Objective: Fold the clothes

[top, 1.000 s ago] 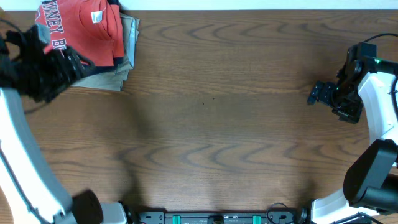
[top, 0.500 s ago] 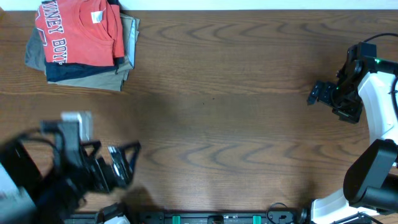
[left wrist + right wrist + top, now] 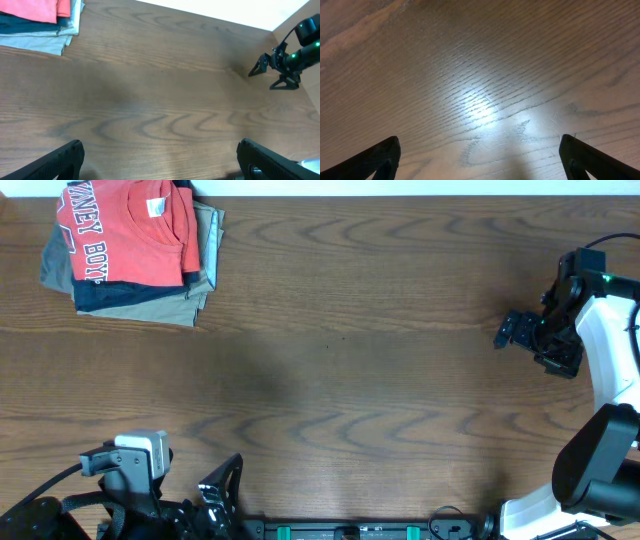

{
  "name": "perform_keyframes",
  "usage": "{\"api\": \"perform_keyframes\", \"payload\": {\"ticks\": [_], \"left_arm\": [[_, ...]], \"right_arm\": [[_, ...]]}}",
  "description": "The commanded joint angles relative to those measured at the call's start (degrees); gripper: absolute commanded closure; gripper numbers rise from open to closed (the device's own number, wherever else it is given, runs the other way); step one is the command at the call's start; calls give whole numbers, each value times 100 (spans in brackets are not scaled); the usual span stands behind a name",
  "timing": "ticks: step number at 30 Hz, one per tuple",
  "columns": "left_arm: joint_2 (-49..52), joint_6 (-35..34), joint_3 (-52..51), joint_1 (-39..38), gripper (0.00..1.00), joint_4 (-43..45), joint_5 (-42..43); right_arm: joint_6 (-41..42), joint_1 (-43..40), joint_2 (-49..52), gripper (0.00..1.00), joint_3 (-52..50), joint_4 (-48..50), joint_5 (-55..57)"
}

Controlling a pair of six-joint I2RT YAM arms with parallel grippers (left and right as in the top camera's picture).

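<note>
The coral-red T-shirt (image 3: pixel 125 230) lies folded on top of a stack at the table's back left, its white lettering and white neck tag facing up. In the left wrist view only its corner (image 3: pixel 35 10) shows, at the top left. My left gripper (image 3: pixel 215 485) is far from it, at the front edge of the table. Its jaws stand wide open over bare wood (image 3: pixel 160 155). My right gripper (image 3: pixel 506 330) hovers at the right side, also open and empty (image 3: pixel 480 155). It appears in the left wrist view too (image 3: pixel 267 70).
Under the T-shirt lie folded navy, khaki and grey garments (image 3: pixel 160 302). The brown wooden table (image 3: pixel 350 380) stretches between the stack and the right arm. The right arm's white body (image 3: pixel 610 340) stands along the right edge.
My left arm has pulled back from the stack at the back left to the front edge, its jaws opening. The T-shirt stays on the stack. The right arm has not moved.
</note>
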Motion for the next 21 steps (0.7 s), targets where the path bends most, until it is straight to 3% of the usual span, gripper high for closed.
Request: {"api": "perform_keyframes", "payload": {"ticks": [1,7,13,21], "left_arm": [[7,-157,-101,-282,2,-229,-107],[-33,-264,-566,-1515,2,319,-111],[-203,-267,-1808,-2693,2,2017,-444],[-450,-837,-3960,-3141,2,4874,-479]], "right_arm": [[17,7,-37,1,33,-4,-20],[17,7,-37,1,33,-4,-20],[17,7,-37,1,33,-2,-20],[17,7,-37,1,33,-2,-20]]}}
